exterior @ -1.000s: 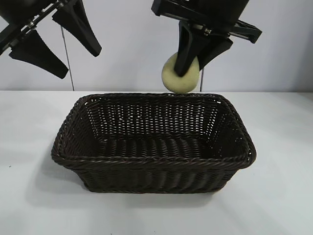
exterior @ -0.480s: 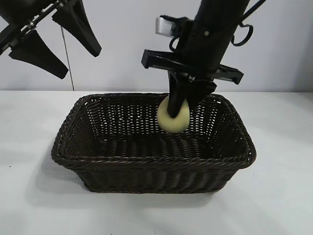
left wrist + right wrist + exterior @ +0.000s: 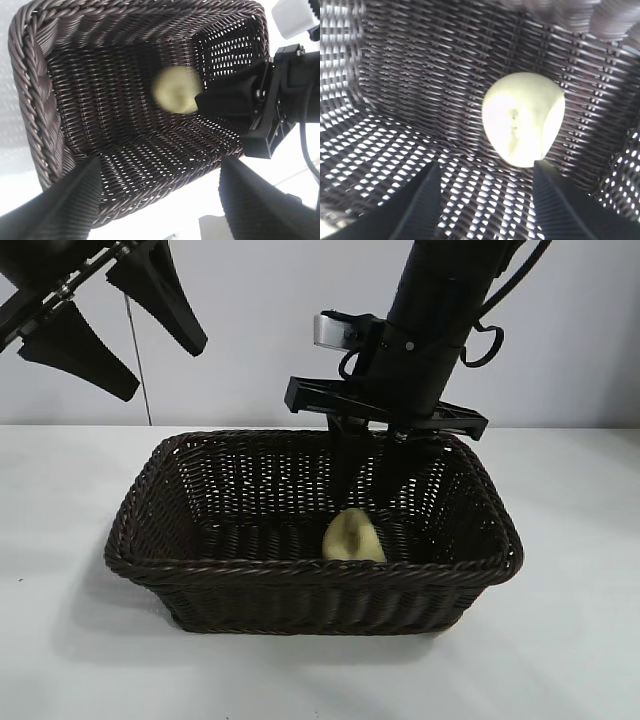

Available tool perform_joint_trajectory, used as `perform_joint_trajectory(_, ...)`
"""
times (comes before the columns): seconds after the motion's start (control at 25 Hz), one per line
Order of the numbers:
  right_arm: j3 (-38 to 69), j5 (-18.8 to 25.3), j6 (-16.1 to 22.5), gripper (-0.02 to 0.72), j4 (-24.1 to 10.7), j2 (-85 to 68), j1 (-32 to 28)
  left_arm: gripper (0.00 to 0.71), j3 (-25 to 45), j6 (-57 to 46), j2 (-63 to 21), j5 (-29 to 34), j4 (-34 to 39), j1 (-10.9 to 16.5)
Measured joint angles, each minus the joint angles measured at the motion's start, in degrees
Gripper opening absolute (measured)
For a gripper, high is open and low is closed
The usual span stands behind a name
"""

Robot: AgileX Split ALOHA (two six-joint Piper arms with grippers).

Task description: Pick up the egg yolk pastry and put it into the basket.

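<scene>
Down inside the basket (image 3: pixel 480 540), the right tool (image 3: pixel 372 480) hangs with its two black fingers (image 3: pixel 345 465) spread apart and nothing between them. Right wrist view confirms: both fingers (image 3: pixel 415 205) stand well apart, and the egg yolk pastry (image 3: pixel 522 119) lies free beyond their tips, touching neither.

Just below the tool's tips, toward the camera-side wall, the egg yolk pastry (image 3: pixel 353 536) rests on the woven floor of the basket, pale yellow, slightly blurred in the left wrist view (image 3: pixel 174 90). Cannot tell whether it sits upright or tipped.

Around tool and pastry: dark brown wicker walls, braided rim, flared sides. The right tool's crossbar sits about level with the far rim.

Farther out, the basket stands on a white counter (image 3: pixel 580 640), with a plain pale wall behind.

Well away from the right tool, up at the far upper side of the exterior view, the left tool (image 3: pixel 125 330) hangs above the counter, fingers apart, empty, aimed at the basket's interior.
</scene>
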Motion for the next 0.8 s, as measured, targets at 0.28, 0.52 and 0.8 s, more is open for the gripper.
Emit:
perform_joint_trajectory(0.28, -0.9, 1.2, -0.1, 0.403, 0.1, -1.9, 0.0, 0.488, 0.0, 0.0, 0.0, 0.0, 0.0, 0.0)
perform_joint_trajectory(0.52, -6.4, 4.9, -0.1, 0.403, -0.1, -3.9, 0.0, 0.488, 0.0, 0.0, 0.0, 0.1, 0.0, 0.0)
perform_joint_trajectory(0.8, -13.5, 10.3, -0.2, 0.403, -2.3, -5.5, 0.0, 0.488, 0.0, 0.0, 0.0, 0.4, 0.0, 0.0)
